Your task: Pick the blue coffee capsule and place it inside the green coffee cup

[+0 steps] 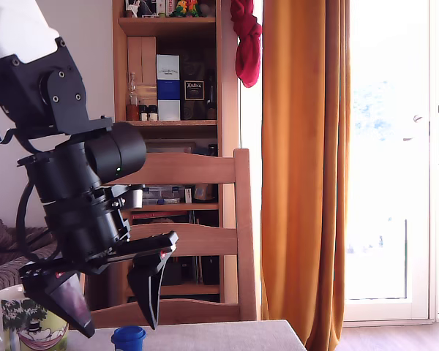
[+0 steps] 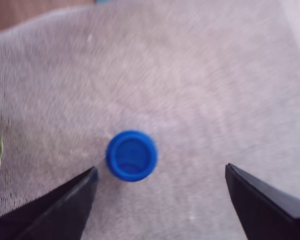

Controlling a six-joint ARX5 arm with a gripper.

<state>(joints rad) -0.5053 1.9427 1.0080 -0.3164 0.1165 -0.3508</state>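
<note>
The blue coffee capsule stands upright on the table near its back edge, a small bright blue cup with a wider rim, untouched. The green coffee cup, pale yellow-green with dark foliage print and white rim, stands upright well apart, toward the exterior view's left.

Daylit room, seen from table level. Behind a grey cloth-covered table, a wooden chair and a tall wooden bookshelf stacked with boxes, bottles and figurines. Red cloth hanging beside it. Orange curtains drawn partly across a bright glazed door. Pale wall on the exterior view's left.
</note>
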